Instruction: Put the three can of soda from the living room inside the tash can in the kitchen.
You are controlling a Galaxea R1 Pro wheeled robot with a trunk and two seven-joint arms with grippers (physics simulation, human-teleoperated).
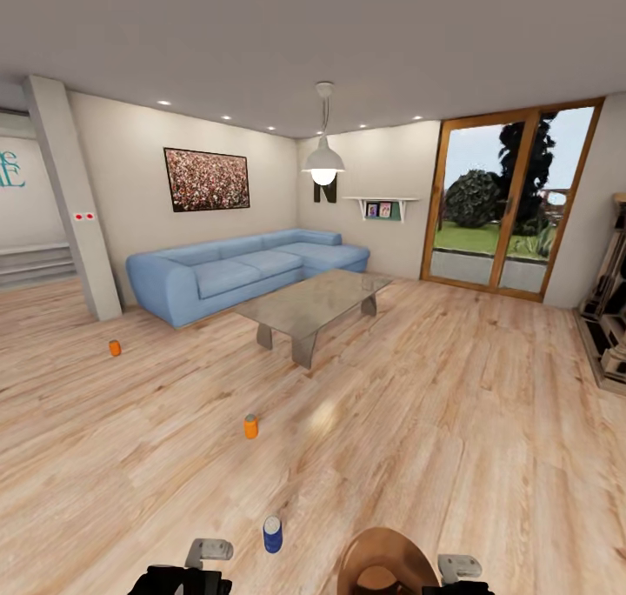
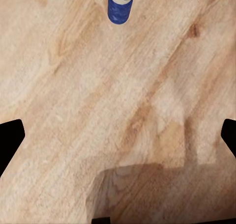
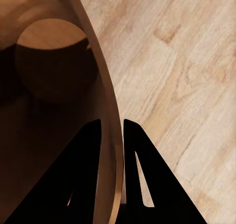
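While you are standing in the living room, your right claw (image 3: 112, 130) is clamping the rim of the tash can (image 1: 382, 556) — one finger inside the wall, one outside — and carrying it low beside you. Its dark inside is looking bare as far as the right wrist view reaches, so by my judgement no can is in it yet. Your left claw (image 2: 118, 135) is hanging with its fingers spread apart over the wood floor (image 1: 452, 421), gripping nothing. Just ahead of it a blue can (image 1: 272, 534) is standing upright on the boards; it is not orange like the others. Farther out an orange can of soda (image 1: 250, 426) is standing in the open floor, and a second orange can (image 1: 115, 348) is waiting well apart from it, near the pillar (image 1: 74, 203). Beyond them the glass coffee table (image 1: 313, 304) and blue sofa (image 1: 235, 269) are closing off the room. All the collecting — and the trip to the kitchen — is still lying ahead of you.
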